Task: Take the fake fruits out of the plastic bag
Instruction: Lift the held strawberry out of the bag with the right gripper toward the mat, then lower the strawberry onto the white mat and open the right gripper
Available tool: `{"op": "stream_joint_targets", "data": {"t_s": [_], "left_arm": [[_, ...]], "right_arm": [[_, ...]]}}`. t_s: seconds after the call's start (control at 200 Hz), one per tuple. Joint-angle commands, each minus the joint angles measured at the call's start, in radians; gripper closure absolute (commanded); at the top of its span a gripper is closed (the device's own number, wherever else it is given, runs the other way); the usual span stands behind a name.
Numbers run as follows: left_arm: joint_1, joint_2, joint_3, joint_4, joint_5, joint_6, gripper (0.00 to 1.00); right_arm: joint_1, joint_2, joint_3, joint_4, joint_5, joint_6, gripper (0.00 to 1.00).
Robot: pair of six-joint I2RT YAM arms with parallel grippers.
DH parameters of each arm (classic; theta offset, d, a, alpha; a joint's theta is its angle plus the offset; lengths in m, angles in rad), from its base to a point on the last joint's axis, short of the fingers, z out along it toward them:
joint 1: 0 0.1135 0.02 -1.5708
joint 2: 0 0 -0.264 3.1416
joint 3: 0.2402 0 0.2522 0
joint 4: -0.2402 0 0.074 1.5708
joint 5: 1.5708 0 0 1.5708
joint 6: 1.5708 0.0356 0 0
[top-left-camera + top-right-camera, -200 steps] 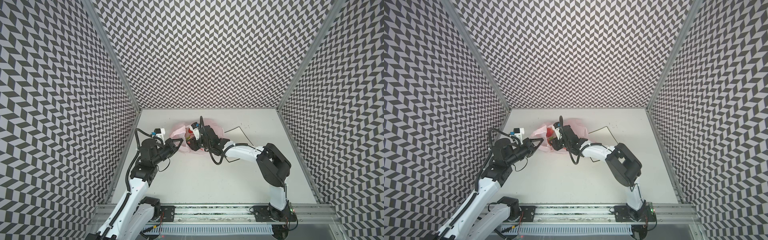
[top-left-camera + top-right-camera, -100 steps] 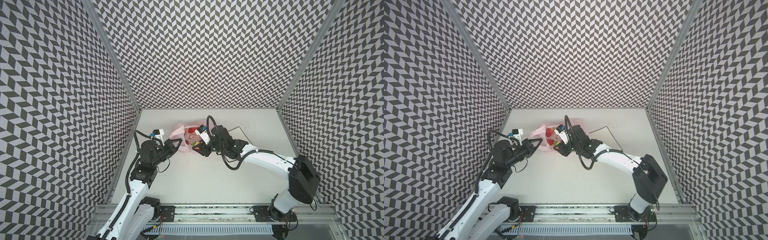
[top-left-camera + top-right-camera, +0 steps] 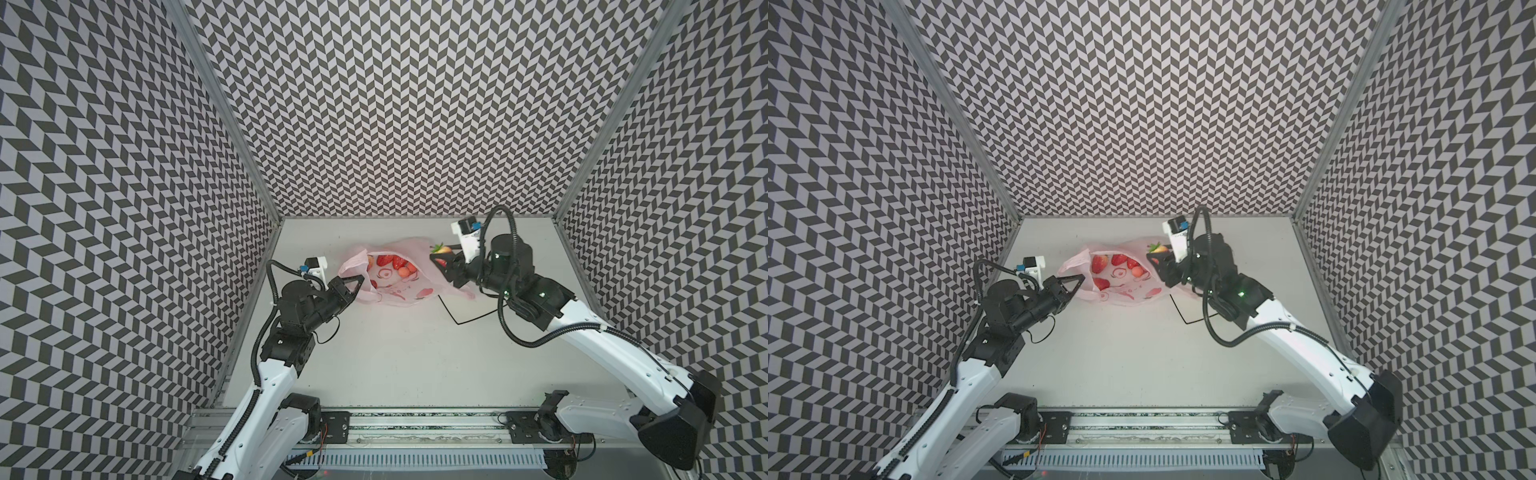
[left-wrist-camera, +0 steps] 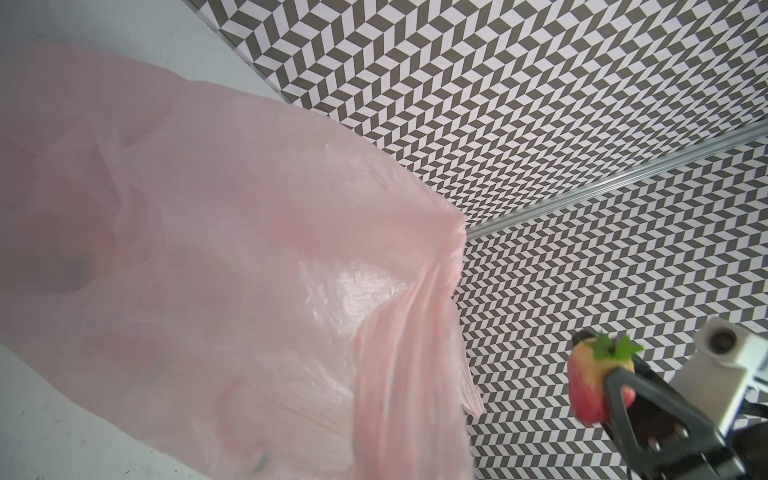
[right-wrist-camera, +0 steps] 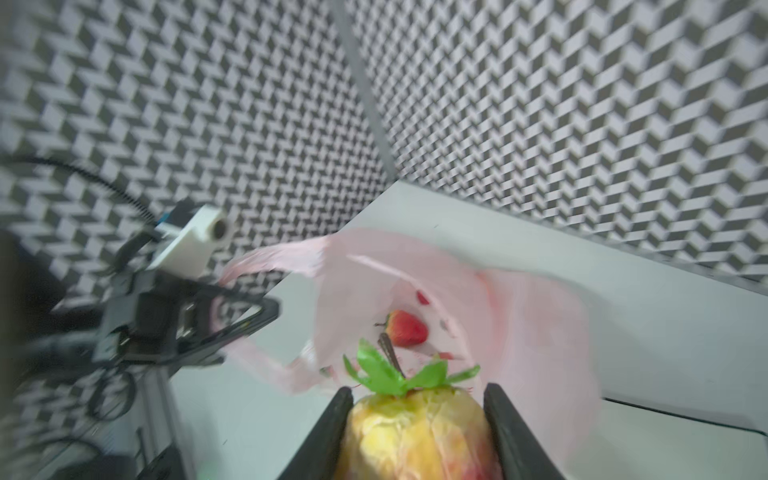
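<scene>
My right fingers (image 5: 419, 432) are closed partway around a yellow-red fruit (image 5: 415, 436) with a green leafy cap and a dark stem, one finger pressed against each side of it; in both top views this fruit (image 3: 441, 250) sits lifted above the edge of the plastic bag (image 3: 399, 286) farthest from my left arm. My left fingers (image 3: 360, 286) are fully closed, pinching a loop handle of the plastic bag (image 3: 1121, 286) at its opposite edge and holding the mouth open. The desk (image 3: 415, 353) is a plain pale grey surface, boxed in on three sides by walls (image 3: 415, 104) covered in a black-and-white chevron pattern, with metal posts in the corners. A white plate with a black rim (image 3: 469, 316) lies on the desk, touching the bag's edge under my right fingers and partly covered by it. The bag itself lies crumpled on the desk between my two sets of fingers, toward the back wall. Inside its open mouth rest red strawberries (image 3: 390, 262) and a small round orange-pink fruit (image 3: 404, 272), all still in the bag and apart from the fruit I hold. From the left wrist view the pink film (image 4: 249, 270) fills most of the frame, with the gripped fruit (image 4: 594, 382) visible beyond it.
</scene>
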Motion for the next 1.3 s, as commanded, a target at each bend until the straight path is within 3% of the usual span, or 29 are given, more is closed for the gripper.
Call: {"op": "stream_joint_targets", "data": {"t_s": [0.0,0.145,0.24,0.421,0.506,0.821,1.292], "left_arm": [[0.001,0.000,-0.006,0.033,0.000,0.005,1.00],[0.001,0.000,-0.006,0.038,0.000,0.007,1.00],[0.001,0.004,-0.009,0.044,0.002,0.006,1.00],[0.001,0.013,-0.002,0.047,0.011,0.014,1.00],[0.001,0.011,0.000,0.048,0.011,0.014,1.00],[0.001,-0.007,-0.004,0.047,0.003,0.016,1.00],[0.001,-0.005,-0.003,0.047,0.007,0.020,1.00]], "right_arm": [[-0.123,-0.042,-0.014,0.010,0.121,0.045,0.88],[-0.291,-0.036,-0.078,0.081,0.157,0.116,0.88],[-0.343,-0.028,-0.167,0.181,0.169,0.147,0.88],[-0.351,0.047,-0.313,0.350,0.251,0.172,0.88],[-0.353,0.106,-0.353,0.393,0.236,0.201,0.88],[-0.349,0.345,-0.369,0.374,0.142,0.230,0.88],[-0.351,0.500,-0.345,0.338,0.087,0.224,0.81]]}}
